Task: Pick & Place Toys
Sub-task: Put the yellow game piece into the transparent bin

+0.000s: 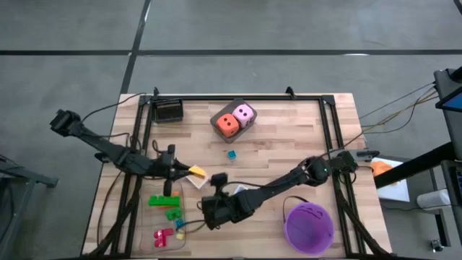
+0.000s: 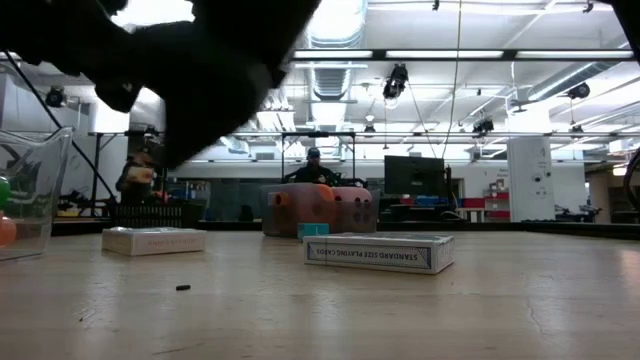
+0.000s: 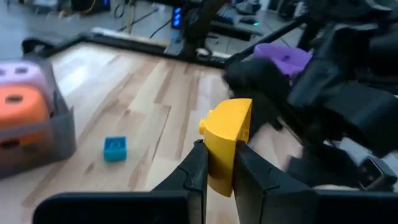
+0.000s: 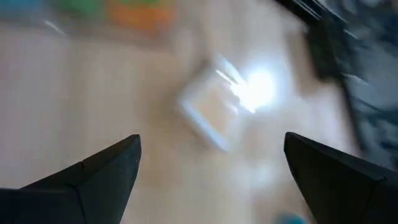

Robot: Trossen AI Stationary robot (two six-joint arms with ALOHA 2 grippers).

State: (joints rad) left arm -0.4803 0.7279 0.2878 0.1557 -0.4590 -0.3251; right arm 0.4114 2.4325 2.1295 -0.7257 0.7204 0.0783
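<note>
My left gripper (image 3: pixel 217 158) is shut on a yellow brick (image 1: pixel 196 172) at the table's left middle, just beyond the clear tray (image 1: pixel 189 238). My right gripper (image 4: pixel 211 168) stands open over the table to the right of the tray, with nothing between its fingers. Green bricks (image 1: pixel 164 201) and red ones (image 1: pixel 162 235) lie in the tray. A small blue brick (image 1: pixel 231 154) rests flat on the table. An orange die (image 1: pixel 228 125) and a pink die (image 1: pixel 245 113) sit side by side in a grey holder at the far middle. My left gripper pinches the yellow brick by its near end (image 3: pixel 219 173) between the two fingers, which come almost level from the table's left. The rest of the brick sticks out past the fingertips, a stud (image 3: pixel 204 126) on its side, clear of the table.
A purple bucket (image 1: pixel 309 225) stands at the near right. A black box (image 1: pixel 168 110) sits at the far left. A playing-card box (image 2: pixel 380 250) and a second flat box (image 2: pixel 155 240) lie on the table. My right arm (image 1: pixel 274 186) reaches across the near middle.
</note>
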